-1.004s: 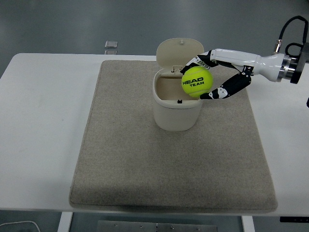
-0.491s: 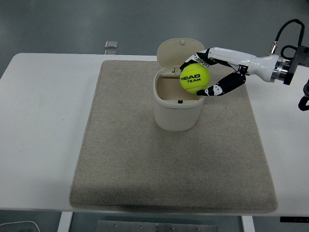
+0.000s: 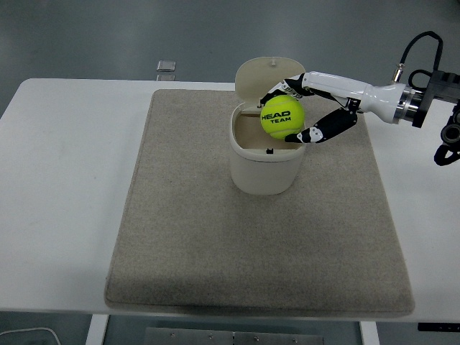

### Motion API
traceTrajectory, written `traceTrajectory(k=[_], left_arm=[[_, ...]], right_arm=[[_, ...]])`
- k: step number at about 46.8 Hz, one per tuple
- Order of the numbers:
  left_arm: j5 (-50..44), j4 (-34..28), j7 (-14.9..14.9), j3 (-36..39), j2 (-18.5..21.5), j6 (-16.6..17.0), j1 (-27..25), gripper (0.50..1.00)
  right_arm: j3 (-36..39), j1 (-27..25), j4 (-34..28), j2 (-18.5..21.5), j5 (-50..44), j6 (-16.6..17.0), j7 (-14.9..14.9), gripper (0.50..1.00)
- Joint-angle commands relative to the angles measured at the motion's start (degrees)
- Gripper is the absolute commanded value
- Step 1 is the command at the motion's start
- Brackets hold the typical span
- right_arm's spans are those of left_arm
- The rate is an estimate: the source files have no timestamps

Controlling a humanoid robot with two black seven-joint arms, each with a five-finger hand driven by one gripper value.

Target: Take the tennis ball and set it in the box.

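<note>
A yellow-green tennis ball [image 3: 282, 116] printed with black letters hangs over the right side of the open cream box [image 3: 263, 167]. My right hand [image 3: 290, 112] is shut on the ball, fingers over its top and thumb under its lower right. The box stands on the beige mat [image 3: 215, 237] with its rounded lid [image 3: 267, 77] tipped up at the back. Its inside shows a pale brown floor to the left of the ball. The left arm does not appear in the view.
The mat covers the middle of the white table [image 3: 57, 180]. A small grey object [image 3: 166, 67] lies at the table's far edge, left of the box lid. My right arm's cable [image 3: 417, 43] loops up at the right edge.
My right hand has carried the ball left, from over the box's right rim to farther over its opening. The box has not moved.
</note>
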Motion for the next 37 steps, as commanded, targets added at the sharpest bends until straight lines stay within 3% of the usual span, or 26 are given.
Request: traceTrajectory(k=[1,3,8,19,23,37], left_arm=[[0.0,0.0,0.0,0.0,0.0,0.0,0.0,0.992],[0.0,0.0,0.0,0.0,0.0,0.0,0.0,0.992],[0.0,0.0,0.0,0.0,0.0,0.0,0.0,0.992],[0.0,0.0,0.0,0.0,0.0,0.0,0.0,0.992],[0.0,0.0,0.0,0.0,0.0,0.0,0.0,0.992],[0.0,0.0,0.0,0.0,0.0,0.0,0.0,0.992]], right_arm=[[-0.1,-0.1,0.0,-0.1,0.0,0.0,0.0,0.688],[-0.1,-0.1,0.0,-0.1,0.0,0.0,0.0,0.721],[-0.1,-0.1,0.0,-0.2,0.0,0.0,0.0,0.750],[-0.2,-0.6,0.0,-0.2,0.0,0.1,0.0,0.758],[-0.2,-0.6,0.0,-0.2,0.0,0.1,0.0,0.807],[-0.2,-0.6,0.0,-0.3,0.0,0.3,0.0,0.823]])
